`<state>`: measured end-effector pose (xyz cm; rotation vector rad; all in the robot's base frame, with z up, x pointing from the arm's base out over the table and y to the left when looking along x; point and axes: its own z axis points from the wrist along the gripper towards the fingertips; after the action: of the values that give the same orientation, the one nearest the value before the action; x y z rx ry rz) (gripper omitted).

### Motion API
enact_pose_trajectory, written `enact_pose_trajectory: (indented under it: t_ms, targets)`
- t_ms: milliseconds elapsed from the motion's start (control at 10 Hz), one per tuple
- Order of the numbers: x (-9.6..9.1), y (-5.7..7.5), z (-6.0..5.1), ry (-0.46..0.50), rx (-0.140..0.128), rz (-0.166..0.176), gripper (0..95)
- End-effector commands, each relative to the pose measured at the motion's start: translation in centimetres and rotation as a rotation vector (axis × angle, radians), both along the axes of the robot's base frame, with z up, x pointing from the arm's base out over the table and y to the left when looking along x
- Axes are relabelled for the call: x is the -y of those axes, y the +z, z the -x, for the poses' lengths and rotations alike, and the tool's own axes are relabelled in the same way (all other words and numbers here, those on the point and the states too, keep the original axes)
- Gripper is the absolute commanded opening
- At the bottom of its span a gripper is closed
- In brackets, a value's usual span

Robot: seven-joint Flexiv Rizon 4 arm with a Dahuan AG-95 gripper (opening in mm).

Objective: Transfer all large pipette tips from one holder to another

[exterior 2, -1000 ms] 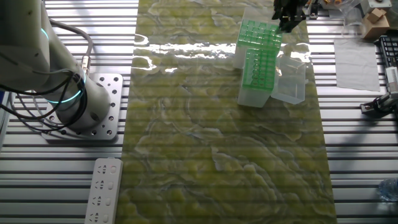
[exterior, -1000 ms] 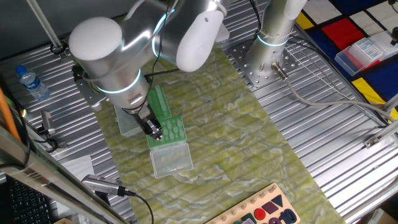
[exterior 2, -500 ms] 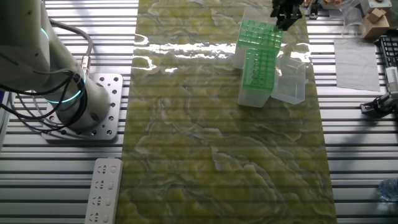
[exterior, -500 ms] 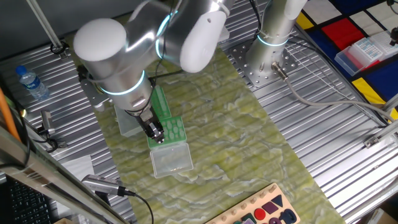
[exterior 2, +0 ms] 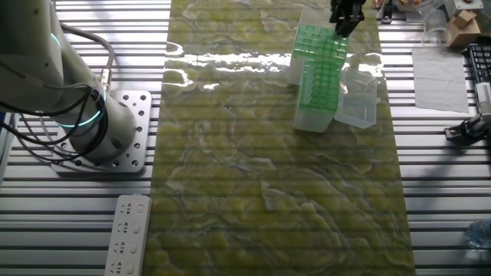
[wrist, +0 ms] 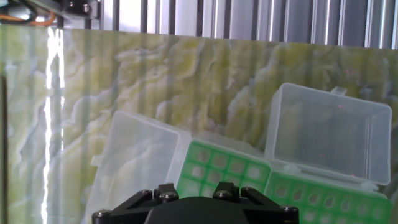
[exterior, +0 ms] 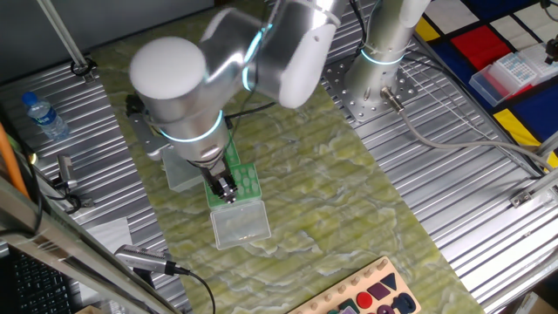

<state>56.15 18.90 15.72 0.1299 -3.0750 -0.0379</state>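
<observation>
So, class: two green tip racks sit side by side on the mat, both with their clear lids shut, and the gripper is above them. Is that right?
Not quite. The two green tip racks do sit side by side under the gripper, but their clear lids are open, hinged back. The hand view shows it best.

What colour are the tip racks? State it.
Bright green racks, with clear hinged lids; the hand view shows it best.

I saw open mat [exterior 2: 261,192] at 12 o'clock | green racks [exterior 2: 318,73], clear lids [exterior 2: 359,100] crowded 6 o'clock.
</observation>
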Motion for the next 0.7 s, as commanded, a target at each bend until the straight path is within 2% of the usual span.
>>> enact_pose_trajectory:
  t_ms: [100, 600, 700]
  targets:
    - [-0.24, -0.13, -0.04, -0.005, 0.005, 0.007, 19.0]
    - [-0.33, -0.50, 0.01, 0.002, 0.017, 0.016, 19.0]
    - [-0.33, -0.52, 0.01, 0.000, 0.018, 0.016, 0.0]
